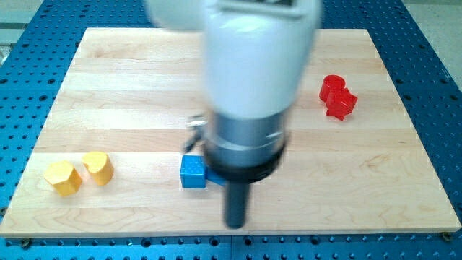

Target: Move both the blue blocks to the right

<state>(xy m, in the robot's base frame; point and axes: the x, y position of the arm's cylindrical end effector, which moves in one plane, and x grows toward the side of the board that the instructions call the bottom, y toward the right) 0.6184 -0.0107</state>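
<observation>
A blue cube (192, 172) lies near the bottom middle of the wooden board (130, 79). A second blue block (214, 175) touches its right side and is mostly hidden behind my arm, so its shape cannot be made out. My rod comes down from the big white and grey arm body (249, 79), which is blurred. My tip (236, 225) is below and to the right of the blue blocks, close to the board's bottom edge and apart from them.
Two red blocks (337, 96) lie touching at the upper right. Two yellow blocks lie at the lower left, a hexagon-like one (63, 178) and a heart-like one (97, 167). A blue perforated table (440, 72) surrounds the board.
</observation>
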